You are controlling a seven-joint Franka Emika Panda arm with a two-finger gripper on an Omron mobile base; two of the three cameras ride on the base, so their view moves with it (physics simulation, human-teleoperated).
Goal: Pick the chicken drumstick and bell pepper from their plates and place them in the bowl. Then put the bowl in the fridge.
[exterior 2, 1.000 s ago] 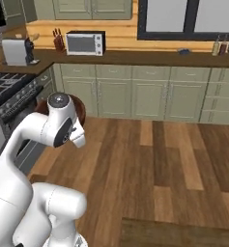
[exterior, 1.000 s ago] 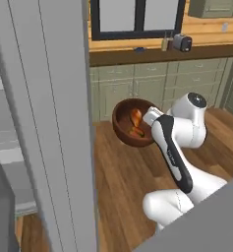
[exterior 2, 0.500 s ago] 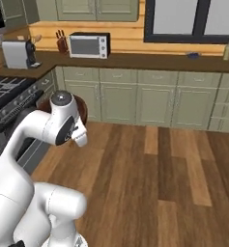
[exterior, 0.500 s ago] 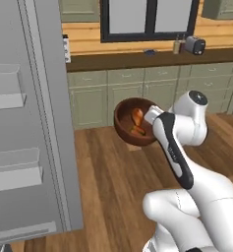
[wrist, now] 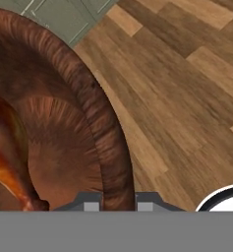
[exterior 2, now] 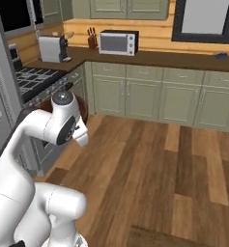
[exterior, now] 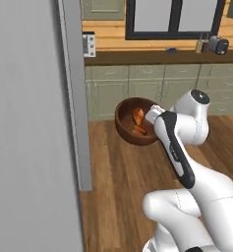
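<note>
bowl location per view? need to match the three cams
Left base view: bowl at centre, held off the floor at the arm's end, food inside, just right of the grey fridge door.
Right base view: a dark rim sliver at left, behind the arm's upper joint.
Hand view: bowl fills the left half, rim between the finger tips.
Shared landmark: wood plank floor.

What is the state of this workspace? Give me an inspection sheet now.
Surface: wooden floor; the bowl is carried above it, not resting on anything.
Job's things: bowl held up, tilted, with the chicken drumstick inside; a second orange piece beside it, too unclear to name. Grey fridge panel close at the left.
Clutter: microwave, knife block and coffee machine on the counter.
End effector: end effector shut on the bowl's rim.
Cables: nothing seen.
Surroundings: green cabinets, stove, window.
</note>
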